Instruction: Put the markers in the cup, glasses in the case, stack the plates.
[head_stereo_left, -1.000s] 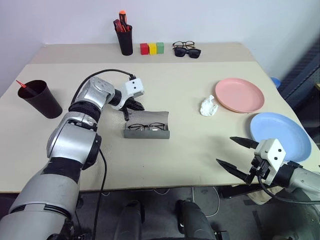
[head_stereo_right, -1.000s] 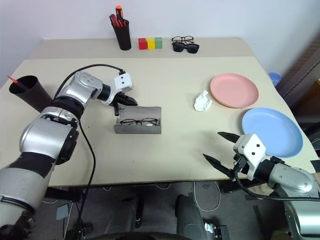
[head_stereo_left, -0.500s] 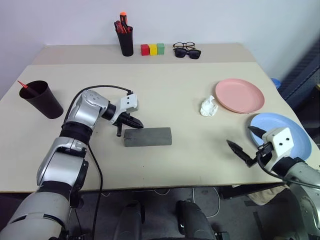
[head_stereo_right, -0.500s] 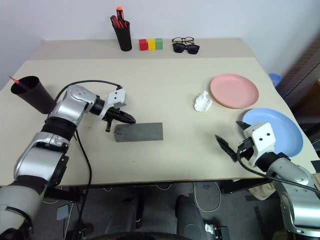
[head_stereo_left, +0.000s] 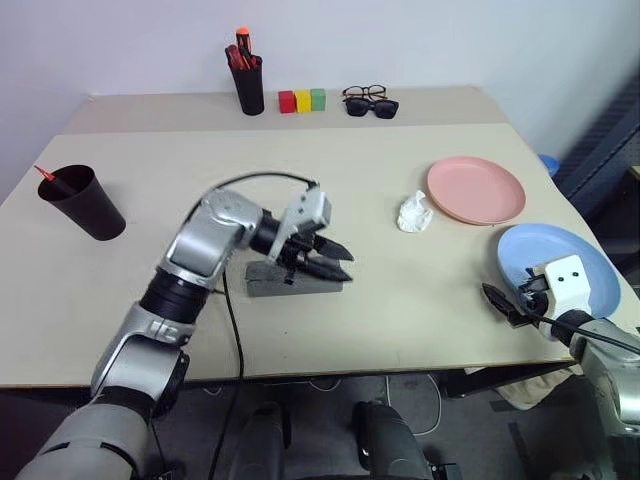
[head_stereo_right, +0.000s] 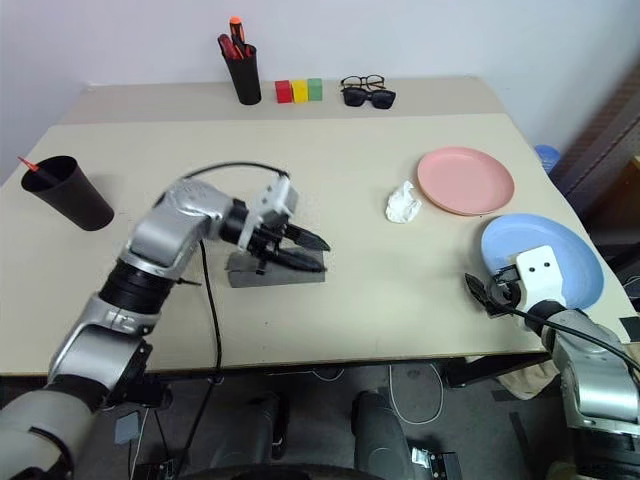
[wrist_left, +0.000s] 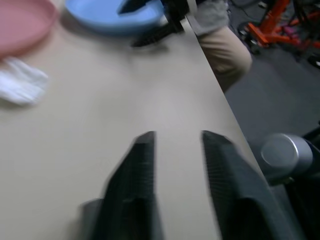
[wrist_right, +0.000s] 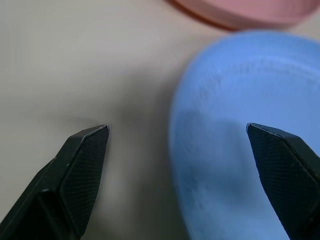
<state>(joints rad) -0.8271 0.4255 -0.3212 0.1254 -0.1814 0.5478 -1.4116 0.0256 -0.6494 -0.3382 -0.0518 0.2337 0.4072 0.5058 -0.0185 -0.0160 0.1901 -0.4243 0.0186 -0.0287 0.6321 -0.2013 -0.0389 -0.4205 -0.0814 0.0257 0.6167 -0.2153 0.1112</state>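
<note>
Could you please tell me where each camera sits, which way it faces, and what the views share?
Eye views: on the head, looking forward and down at the table; both arms show.
Left wrist view: along the left gripper, across the table edge toward the blue plate.
Right wrist view: along the right gripper, at the blue plate's rim.
Shared: blue plate, pink plate.

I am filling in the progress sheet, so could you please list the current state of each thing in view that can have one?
case: lid closed, lying flat on the table.
cup: upright, one red-tipped marker inside.
pink plate: flat on the table, nothing stacked on it.
blue plate: flat, not stacked, at the table's edge.
left gripper: fingers apart, empty, over the case.
right gripper: fingers wide open, straddling the blue plate's rim.
</note>
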